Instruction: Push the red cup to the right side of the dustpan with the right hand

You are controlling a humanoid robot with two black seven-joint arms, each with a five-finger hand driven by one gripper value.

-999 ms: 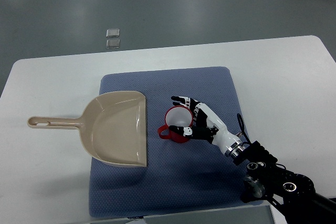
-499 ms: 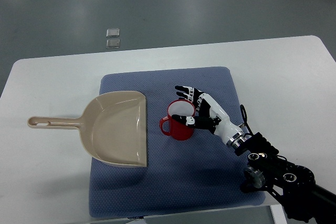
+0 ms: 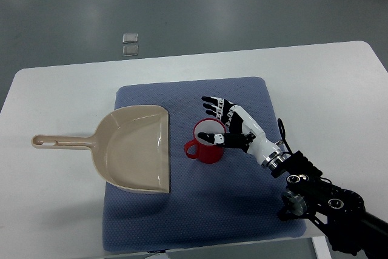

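Right hand (image 3: 233, 124) is resting with spread fingers against the red cup's (image 3: 209, 144) right rim, holding nothing. I am seeing the cup standing upright on the blue mat (image 3: 200, 210), just beside the dustpan's (image 3: 130, 150) open right edge, with free mat below and to the right.

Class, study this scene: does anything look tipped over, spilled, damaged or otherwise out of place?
Nothing stands out. The red cup stands upright on the blue mat, just right of the dustpan, which lies flat. The right hand rests open beside the cup. No spill or damage shows.
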